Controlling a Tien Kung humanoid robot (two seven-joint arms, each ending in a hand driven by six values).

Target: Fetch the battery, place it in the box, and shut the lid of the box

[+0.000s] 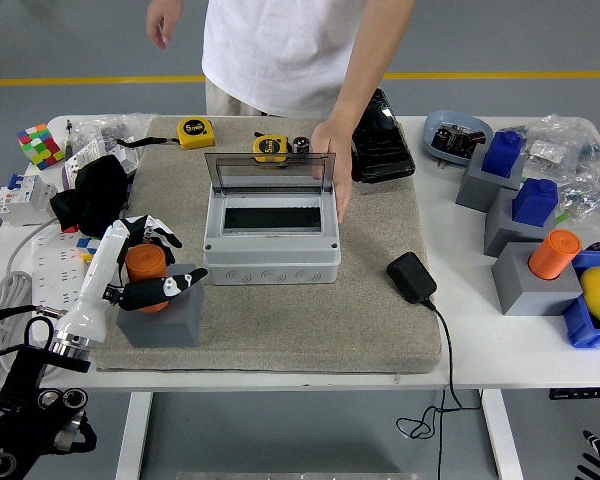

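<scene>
The orange cylinder battery (143, 262) stands in a grey block (170, 320) at the left of the grey mat. My left hand (162, 262) is shut on it, fingers behind and thumb in front, and the battery sits a little raised in the block. The grey box (271, 258) stands mid-mat with its clear lid (268, 176) upright and open. A person's hand (332, 165) rests on the lid's right edge. My right hand (595, 462) only just shows at the lower right corner.
A black case (383, 148) and two yellow tape measures (271, 148) lie behind the box. A black power adapter (411, 276) lies to its right. Grey blocks with another orange cylinder (553, 253) stand at the right. A black cloth (95, 195) and a colour cube (40, 145) lie at the left.
</scene>
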